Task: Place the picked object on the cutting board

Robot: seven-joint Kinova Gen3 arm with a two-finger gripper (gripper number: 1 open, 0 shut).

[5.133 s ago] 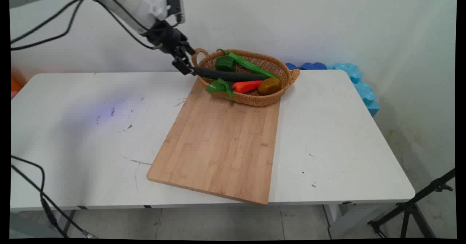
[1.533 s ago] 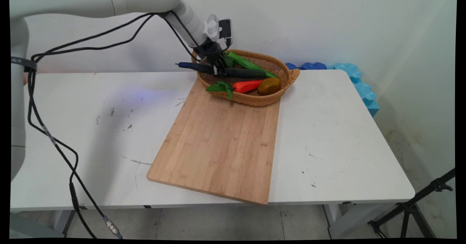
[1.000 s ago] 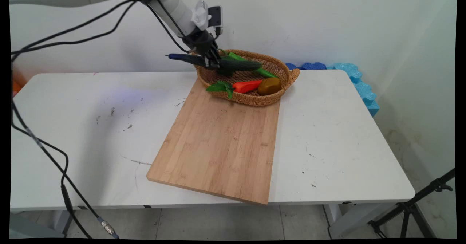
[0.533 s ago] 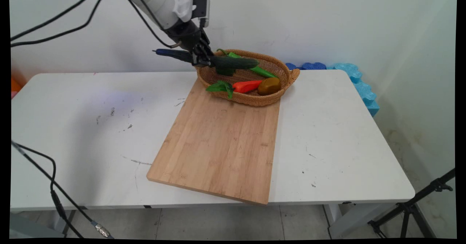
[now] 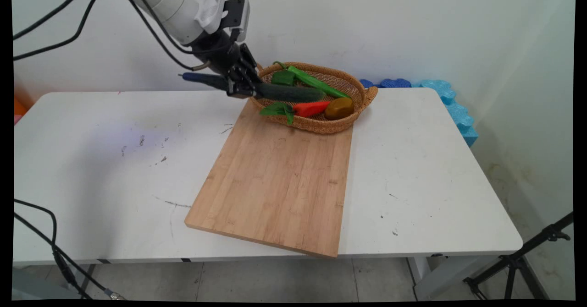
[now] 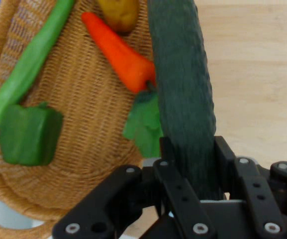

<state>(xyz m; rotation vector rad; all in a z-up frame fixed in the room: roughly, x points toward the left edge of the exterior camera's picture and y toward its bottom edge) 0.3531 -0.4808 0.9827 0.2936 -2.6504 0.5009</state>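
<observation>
The hand [image 5: 241, 87] is clenched on a cucumber [image 5: 275, 92], gripped near its middle and held level above the near rim of the basket [image 5: 321, 124], one free end reaching over the carrot [image 5: 311, 108]. A potato [image 5: 339, 108], a pepper [image 5: 283, 78] and a long green pod [image 5: 316, 82] lie in the basket, which sits on the far end of the board [image 5: 275, 183] on the desk [image 5: 105, 160]. Even with the grip near the middle, the cucumber could be tipped or twisted loose, or a free end caught on the rim.

end effector [image 5: 240, 86] | clamps cucumber [image 5: 286, 93] | above basket [image 5: 362, 97] rim
</observation>
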